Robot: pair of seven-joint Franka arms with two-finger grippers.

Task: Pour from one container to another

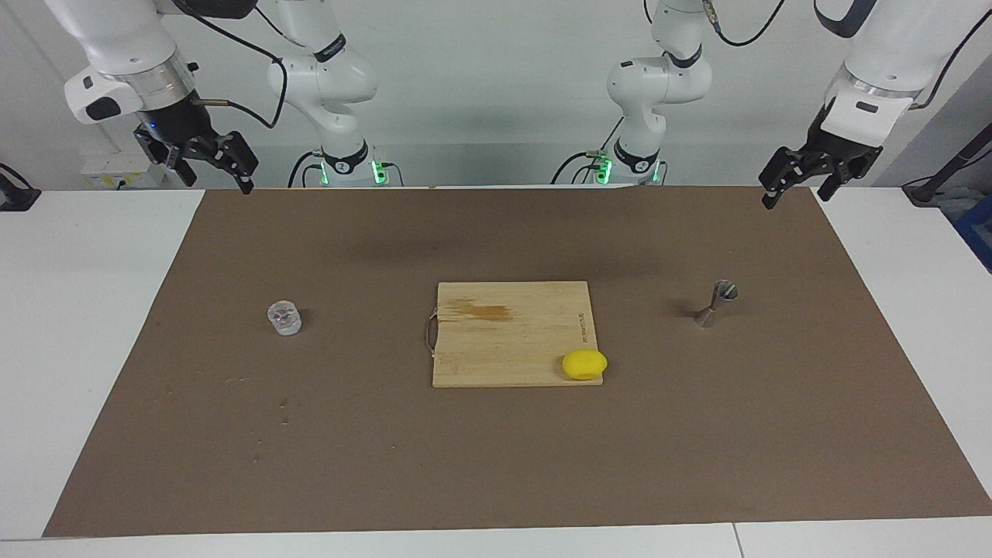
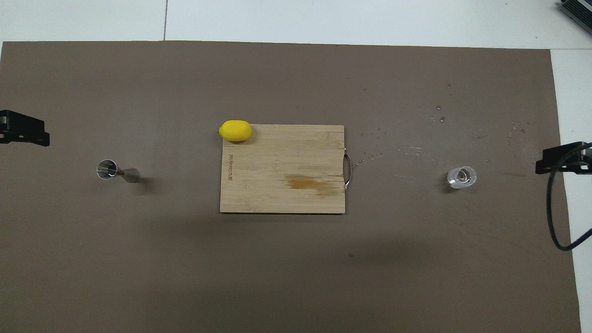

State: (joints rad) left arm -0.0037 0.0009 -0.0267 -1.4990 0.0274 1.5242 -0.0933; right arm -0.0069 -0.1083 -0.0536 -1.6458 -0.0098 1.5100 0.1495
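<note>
nothing of the pour is done yet, as far as can be judged. the cutting board (image 1: 513, 333) lies mid-tabletop and serves as the landmark. the clear glass cup (image 1: 284, 318) stands upright on the brown mat (image 1: 496, 465), well apart from the cutting board toward the right arm's end of the tabletop, untouched. the metal jigger (image 1: 717, 303) stands upright, well apart from the cutting board toward the left arm's end, also untouched. a lemon (image 1: 584, 364) sits on the board's corner farthest from the robots, on the jigger's side.

the right hand (image 1: 209, 164) hangs high over the mat's edge at its own end, fingers spread wide and holding nothing. the left hand (image 1: 806, 177) hangs the same way at its end, wide and empty. both arms wait.

everything is left: grasping the cup, carrying it to the jigger, tipping it over the jigger's mouth.
</note>
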